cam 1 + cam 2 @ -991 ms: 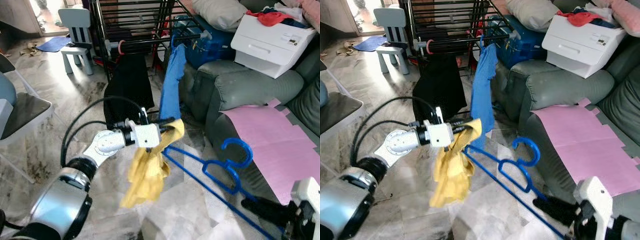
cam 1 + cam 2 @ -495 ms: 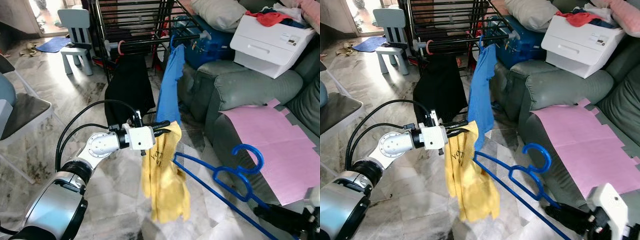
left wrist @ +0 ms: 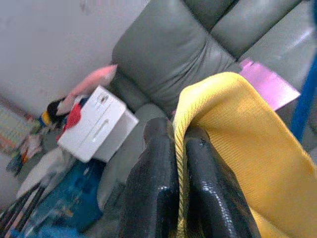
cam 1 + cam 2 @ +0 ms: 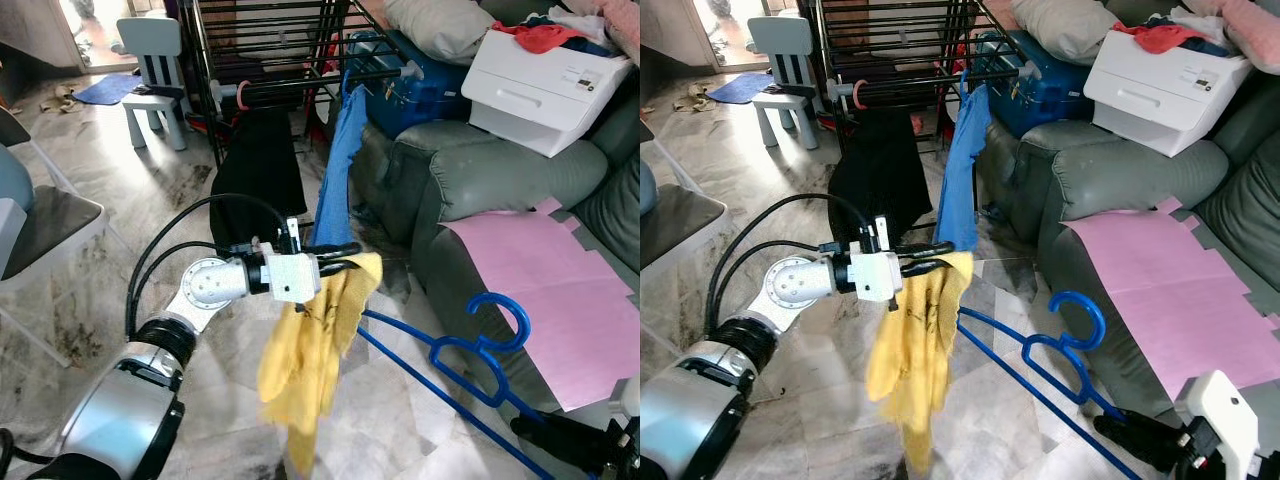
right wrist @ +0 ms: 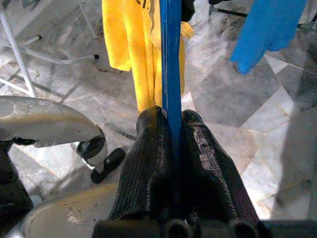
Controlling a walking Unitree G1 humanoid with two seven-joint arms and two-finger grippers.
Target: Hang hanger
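Note:
My left gripper is shut on the upper edge of a yellow garment, which hangs down from it over the marble floor; its black fingers pinch the yellow cloth. A blue hanger slants up from the lower right, its hook near the sofa and its far tip close to the garment. My right gripper is shut on the blue hanger's bar, low at the right. A black drying rack stands behind, with a blue shirt and a black garment hung on it.
A grey sofa with a pink sheet runs along the right. A white drawer box sits on it. A small chair stands far left, and another chair is at the left edge.
My left gripper has shifted slightly right with the yellow garment, which swung and now hangs more to the left. The blue hanger has barely moved.

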